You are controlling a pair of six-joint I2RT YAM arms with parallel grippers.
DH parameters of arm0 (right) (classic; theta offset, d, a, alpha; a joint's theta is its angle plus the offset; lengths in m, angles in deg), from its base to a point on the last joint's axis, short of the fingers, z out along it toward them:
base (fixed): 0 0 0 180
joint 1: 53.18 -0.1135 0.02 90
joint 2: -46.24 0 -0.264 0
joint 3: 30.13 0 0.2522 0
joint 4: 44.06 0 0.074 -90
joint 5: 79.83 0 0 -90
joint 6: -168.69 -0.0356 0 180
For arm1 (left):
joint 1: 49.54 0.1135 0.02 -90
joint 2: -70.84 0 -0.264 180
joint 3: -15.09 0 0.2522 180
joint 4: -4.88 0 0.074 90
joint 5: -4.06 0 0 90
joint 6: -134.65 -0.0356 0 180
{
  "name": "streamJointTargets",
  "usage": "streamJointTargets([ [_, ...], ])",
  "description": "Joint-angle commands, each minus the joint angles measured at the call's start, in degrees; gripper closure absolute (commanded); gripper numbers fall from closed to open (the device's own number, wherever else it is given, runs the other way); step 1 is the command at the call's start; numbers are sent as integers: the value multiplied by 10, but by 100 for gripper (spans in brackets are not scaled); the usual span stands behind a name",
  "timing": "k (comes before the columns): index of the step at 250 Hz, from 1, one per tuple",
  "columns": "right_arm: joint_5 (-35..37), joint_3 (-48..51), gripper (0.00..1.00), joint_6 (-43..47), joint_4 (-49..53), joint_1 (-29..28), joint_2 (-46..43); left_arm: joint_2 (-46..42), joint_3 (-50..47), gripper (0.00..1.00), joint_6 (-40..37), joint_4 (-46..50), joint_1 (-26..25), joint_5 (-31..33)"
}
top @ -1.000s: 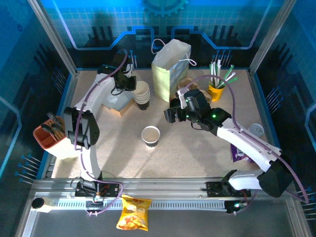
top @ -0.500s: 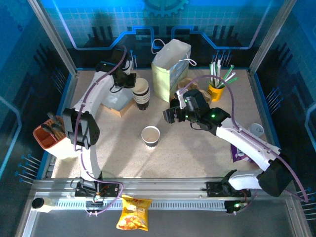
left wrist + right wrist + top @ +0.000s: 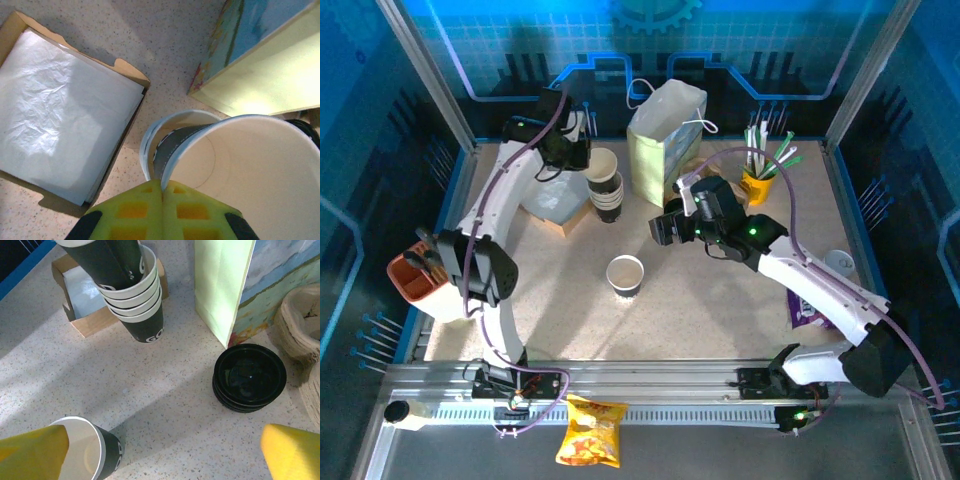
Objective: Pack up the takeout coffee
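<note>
my left gripper (image 3: pixel 162 192) clamped on top cup (image 3: pixel 250 170) of stack (image 3: pixel 142 315), table's (image 3: pixel 720 300) far edge, right gripper (image 3: pixel 160 452) spread wide near lids (image 3: pixel 249 377)

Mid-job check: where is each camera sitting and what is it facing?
Top external: high behind, looking down on the table; left arm and right arm show.
Left wrist: looks down past left gripper pinching the top cup.
Right wrist: looks down between open right gripper at the black lids.
Shared: both wrists see the paper bag.
</note>
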Motion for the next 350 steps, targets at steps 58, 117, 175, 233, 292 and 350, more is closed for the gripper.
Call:
streamJointTargets([
  [58, 39, -31, 1, 53, 44, 16, -26, -138, -75, 97, -8, 5, -77, 2],
  [117, 36, -7, 1, 79, 82, 109, -89, -163, -154, 97, 17, -43, -182, 5],
  [175, -20, 21, 1, 85, 105, 251, -152, -130, -196, 98, 28, -92, -267, 12],
  [233, -47, 35, 1, 77, 115, 326, -176, -84, -223, 98, 31, -137, -327, 17],
  [292, -56, 55, 1, 69, 110, 331, -179, -31, -253, 97, 29, -181, -364, 32],
  [350, -59, 64, 1, 66, 110, 330, -181, 5, -272, 96, 38, -213, -397, 41],
])
